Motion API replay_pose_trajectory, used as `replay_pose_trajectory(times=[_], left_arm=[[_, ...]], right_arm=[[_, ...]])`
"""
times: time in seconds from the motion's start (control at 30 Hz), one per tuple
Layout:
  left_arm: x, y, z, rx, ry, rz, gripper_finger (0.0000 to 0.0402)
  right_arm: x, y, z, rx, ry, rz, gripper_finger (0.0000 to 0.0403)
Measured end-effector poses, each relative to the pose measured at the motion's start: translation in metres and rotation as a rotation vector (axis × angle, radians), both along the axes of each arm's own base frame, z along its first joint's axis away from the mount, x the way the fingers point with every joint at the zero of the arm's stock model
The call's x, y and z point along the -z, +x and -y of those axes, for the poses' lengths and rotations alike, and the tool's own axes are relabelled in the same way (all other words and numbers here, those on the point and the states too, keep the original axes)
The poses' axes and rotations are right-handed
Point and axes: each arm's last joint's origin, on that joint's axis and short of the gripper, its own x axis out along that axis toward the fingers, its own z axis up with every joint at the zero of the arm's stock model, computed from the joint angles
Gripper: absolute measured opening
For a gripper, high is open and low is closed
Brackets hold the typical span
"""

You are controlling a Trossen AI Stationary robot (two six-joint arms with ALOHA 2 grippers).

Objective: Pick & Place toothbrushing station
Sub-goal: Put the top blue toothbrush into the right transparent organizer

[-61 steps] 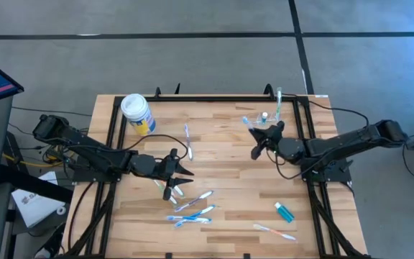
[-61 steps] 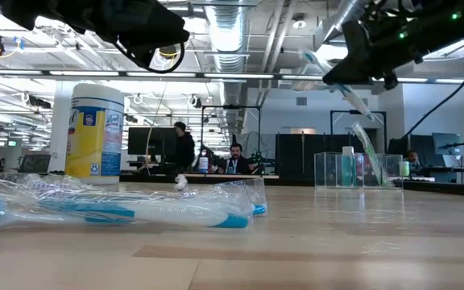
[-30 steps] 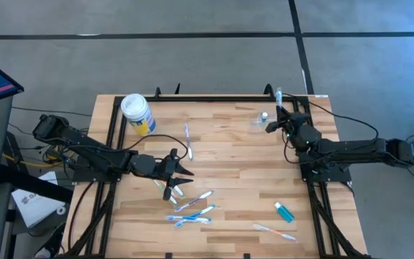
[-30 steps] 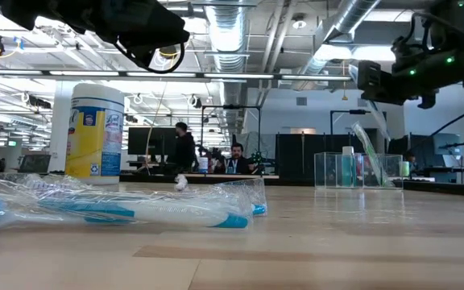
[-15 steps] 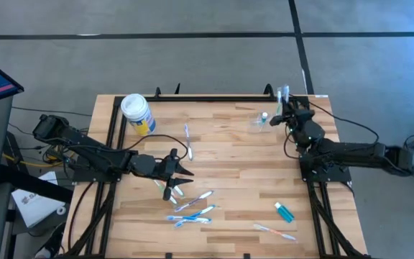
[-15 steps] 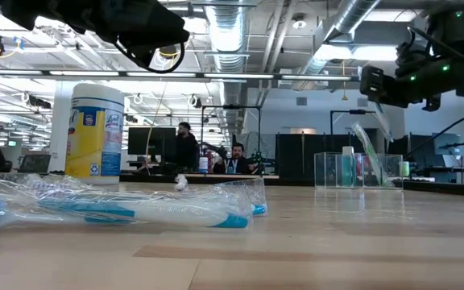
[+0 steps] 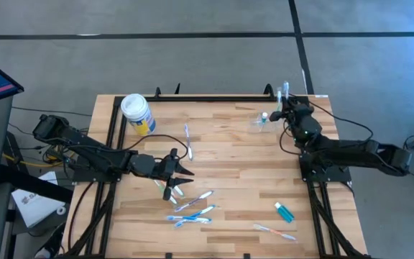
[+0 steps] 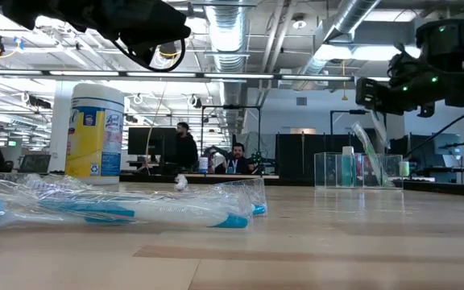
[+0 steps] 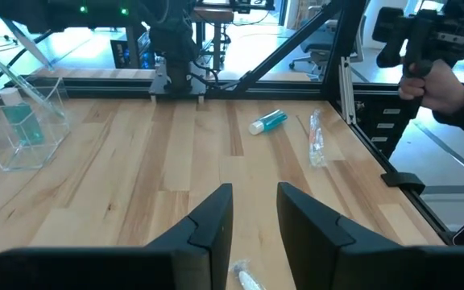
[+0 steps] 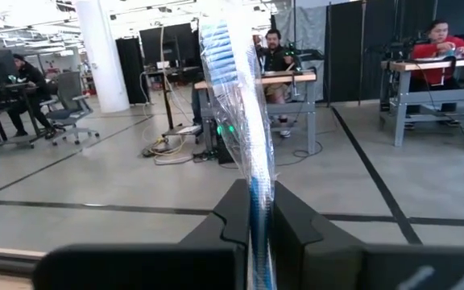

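Right now I'm working over the big pale wooden slatted table [image 7: 228, 173] with its black metal frame, and my right gripper [image 7: 286, 106] sits at the far right corner, pinched tight on a blue-and-white toothbrush in crinkly clear wrapping [image 10: 236, 97], held upright above the small see-through plastic cup [image 7: 259, 121] that serves as the toothbrushing station. That cup stands near the far right edge of the table; in the low view [image 8: 359, 171] it already has a toothbrush leaning in it and a small tube. As I judge it, the step in hand is the drop into the cup, so I would centre the brush over the opening, lower it gently so the wrapper doesn't snag the rim or tip the light cup, and only then let go. My left gripper [image 9: 252, 211] waits well above the table, left of its middle, fingers a narrow way apart and holding nothing. Beside it lies a loose scatter of wrapped toothbrushes [image 7: 191, 208], glossy and slippery-looking. A white-lidded yellow-and-blue canister [image 7: 136, 113] stands at the far left, and a small teal tube [image 7: 284, 211] lies near the front right with one more wrapped brush [image 7: 274, 232].
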Motion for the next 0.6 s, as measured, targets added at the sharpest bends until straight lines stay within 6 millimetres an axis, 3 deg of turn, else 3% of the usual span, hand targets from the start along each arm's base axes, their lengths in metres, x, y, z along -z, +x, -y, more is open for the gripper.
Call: replay_pose_trajectory(times=[0.6], left_arm=[[-0.002, 0.001, -0.001, 0.001, 0.021, 0.021, 0.0094]], right_arm=[[0.02, 0.007, 0.021, 0.041, 0.005, -0.03, 0.0017]])
